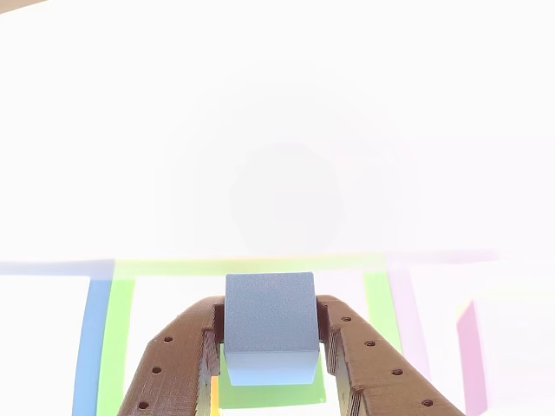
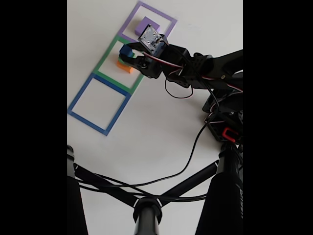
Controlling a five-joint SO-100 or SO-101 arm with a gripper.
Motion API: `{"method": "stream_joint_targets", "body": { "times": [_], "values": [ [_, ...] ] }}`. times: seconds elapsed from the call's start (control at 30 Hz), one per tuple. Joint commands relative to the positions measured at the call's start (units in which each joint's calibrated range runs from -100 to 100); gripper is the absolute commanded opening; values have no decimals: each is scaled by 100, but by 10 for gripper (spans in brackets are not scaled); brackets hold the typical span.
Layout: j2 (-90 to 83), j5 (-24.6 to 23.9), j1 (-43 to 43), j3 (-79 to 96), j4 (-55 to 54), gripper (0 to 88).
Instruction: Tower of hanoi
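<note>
Gripper point(image 1: 270, 334) fingers clamp our small blue cube point(image 1: 270, 328) from both sides, holding it directly over the green cube point(image 1: 273, 390) and orange cube point(image 2: 126, 69) stacked inside the green outline point(image 2: 103, 61), apparently for lifting off or setting on. We work on a white, overexposed tabletop; the purple slab point(image 2: 147, 24) sits in the purple outline point(image 2: 169, 30).
</note>
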Motion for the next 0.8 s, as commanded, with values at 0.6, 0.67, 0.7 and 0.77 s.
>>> {"method": "stream_joint_targets", "body": {
  "times": [0.6, 0.67, 0.7, 0.77],
  "values": [
    [-96, 0, -61, 34, -403, 220],
    [-435, 0, -100, 43, -127, 221],
    [-685, 0, -119, 34, 140, 217],
    [-1323, 0, -148, -93, 966, 205]
  ]
}}
